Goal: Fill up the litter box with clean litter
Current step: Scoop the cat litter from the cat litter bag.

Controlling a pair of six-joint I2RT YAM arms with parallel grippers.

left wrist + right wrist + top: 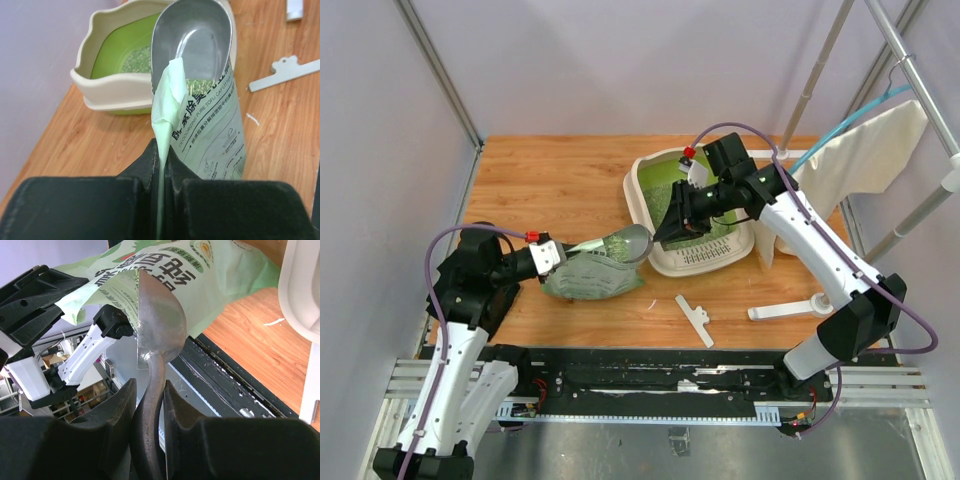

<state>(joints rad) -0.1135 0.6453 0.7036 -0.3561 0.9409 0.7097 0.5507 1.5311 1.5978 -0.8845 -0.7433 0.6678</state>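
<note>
Wooden table (560,180) under litter box (705,263), printed bag (595,279), white clip (695,320), white handle (790,310).

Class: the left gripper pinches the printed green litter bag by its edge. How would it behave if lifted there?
Probably floppy: the bag crumples where the left gripper pinches it. Likely bottom-heavy: it bulges below the left gripper. Tilted, granules may spill from its open mouth.

litter box (107,95) partly behind scoop (195,35)

Lab test cell: alu frame (439,70), plain walls (620,60)
</note>
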